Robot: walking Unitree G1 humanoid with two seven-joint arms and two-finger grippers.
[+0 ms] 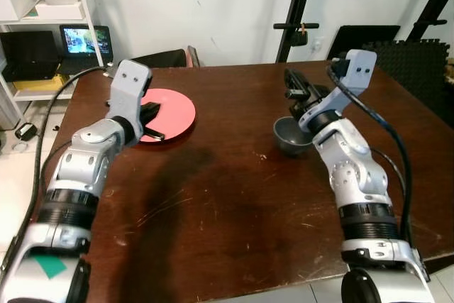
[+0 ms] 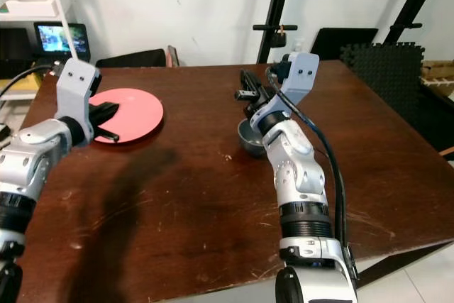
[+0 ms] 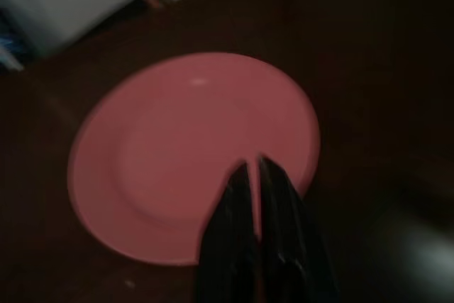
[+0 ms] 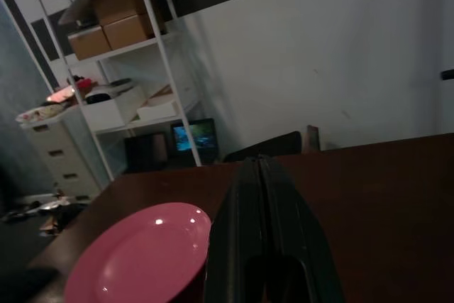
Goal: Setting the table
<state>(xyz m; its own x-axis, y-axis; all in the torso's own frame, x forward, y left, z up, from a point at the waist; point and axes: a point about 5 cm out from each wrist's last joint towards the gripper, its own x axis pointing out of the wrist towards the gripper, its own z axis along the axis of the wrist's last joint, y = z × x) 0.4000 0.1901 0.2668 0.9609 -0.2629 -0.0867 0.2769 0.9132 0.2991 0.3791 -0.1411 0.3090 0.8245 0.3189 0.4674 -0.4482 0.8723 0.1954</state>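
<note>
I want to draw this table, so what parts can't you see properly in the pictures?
- Grey bowl: the right arm covers its right side in both eye views.
- Pink plate: the left gripper hides part of its edge in both eye views.
- Left wrist view: blurred and dark, so the table surface is unclear.

No readable text, labels, brands or numbers anywhere; the laptop screen (image 1: 86,40) on the shelf shows a picture, too small to make out any writing.
</note>
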